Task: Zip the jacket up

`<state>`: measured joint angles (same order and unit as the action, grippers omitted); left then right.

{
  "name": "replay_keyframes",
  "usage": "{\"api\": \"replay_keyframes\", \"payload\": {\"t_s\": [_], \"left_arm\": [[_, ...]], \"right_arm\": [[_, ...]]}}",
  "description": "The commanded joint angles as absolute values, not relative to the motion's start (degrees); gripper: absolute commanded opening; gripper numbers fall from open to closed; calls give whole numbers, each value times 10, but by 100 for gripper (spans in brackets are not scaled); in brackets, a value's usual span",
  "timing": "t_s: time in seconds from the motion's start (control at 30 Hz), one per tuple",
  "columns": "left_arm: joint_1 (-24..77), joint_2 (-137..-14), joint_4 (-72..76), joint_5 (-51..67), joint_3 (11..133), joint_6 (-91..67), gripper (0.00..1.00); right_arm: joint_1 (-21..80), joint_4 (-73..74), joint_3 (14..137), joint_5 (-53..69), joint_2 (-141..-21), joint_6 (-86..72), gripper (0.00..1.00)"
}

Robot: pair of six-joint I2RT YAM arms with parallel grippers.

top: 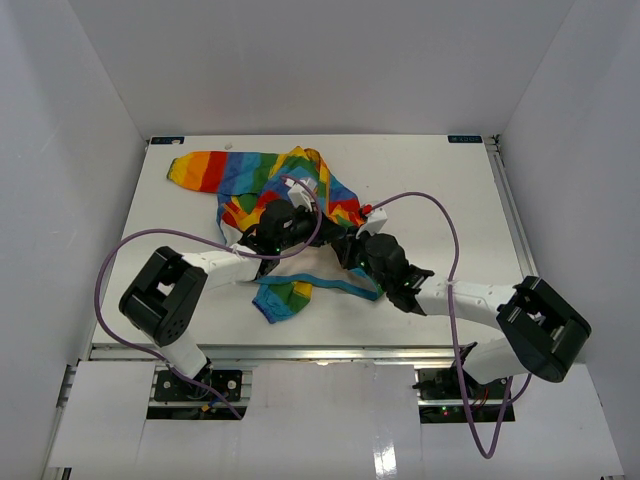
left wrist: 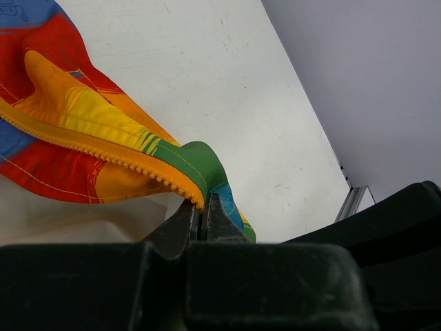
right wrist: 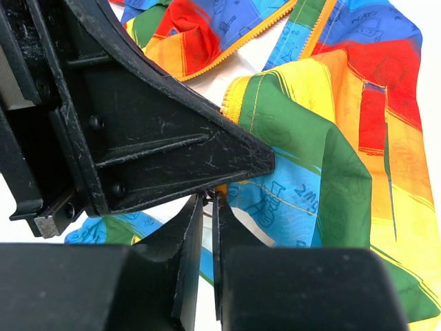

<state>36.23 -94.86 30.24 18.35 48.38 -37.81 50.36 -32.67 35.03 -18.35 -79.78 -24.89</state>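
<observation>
The rainbow-striped jacket lies crumpled at mid-table, one sleeve stretched to the back left. Both grippers meet at its front opening. My left gripper is shut on the jacket's edge, right at the end of the orange zip teeth. My right gripper is shut just below the left gripper's black body, with a small orange piece of the zip, seemingly the pull, pinched at its tips. Striped fabric hangs to its right. In the top view my right gripper is hard against the left one.
A light-blue trim strip and a striped jacket corner trail toward the near edge. Purple cables loop over both arms. White walls enclose the table on three sides.
</observation>
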Motion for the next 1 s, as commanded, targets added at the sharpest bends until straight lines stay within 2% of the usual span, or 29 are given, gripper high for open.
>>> {"api": "replay_keyframes", "payload": {"t_s": [0.0, 0.43, 0.5, 0.73, 0.83, 0.97], "left_arm": [[364, -902, 338, 164, 477, -391, 0], [364, -873, 404, 129, 434, -422, 0], [364, -873, 409, 137, 433, -416, 0], [364, -856, 429, 174, 415, -365, 0], [364, -842, 443, 183, 397, -348, 0], [364, -831, 470, 206, 374, -326, 0]], "right_arm": [[515, -326, 367, -214, -800, -265, 8], [521, -345, 342, -223, -809, -308, 8], [520, -346, 339, -214, -806, -303, 13], [519, -344, 285, -160, -715, -217, 51], [517, -320, 262, -137, -642, -177, 59], [507, -269, 274, -93, -564, -142, 58]]}}
